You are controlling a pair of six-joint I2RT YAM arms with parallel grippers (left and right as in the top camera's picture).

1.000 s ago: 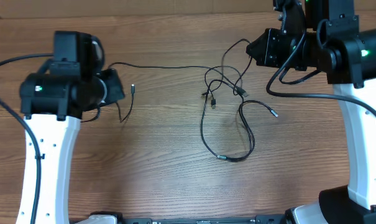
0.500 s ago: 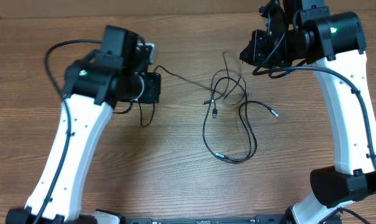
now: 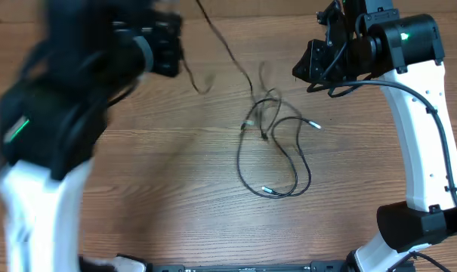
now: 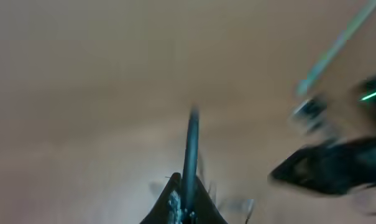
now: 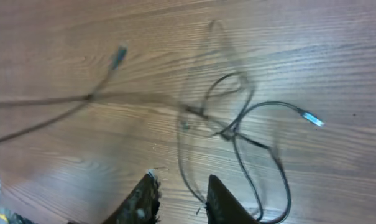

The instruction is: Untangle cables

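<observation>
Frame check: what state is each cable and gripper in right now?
cables: knotted together mid-table, loops lying on the wood, one strand stretched straight toward the left gripper.
left gripper: blurred; appears shut on that strand of the cables.
right gripper: open, holding nothing, fingers apart near the tangle.

left gripper (image 4: 184, 193) swung upward fast; cables (image 3: 277, 151) dragged left, loops reshaped.

Brown wood-grain table (image 3: 160, 189) fills the view under even light. A paler tan strip (image 3: 236, 6) runs along its far edge.
</observation>
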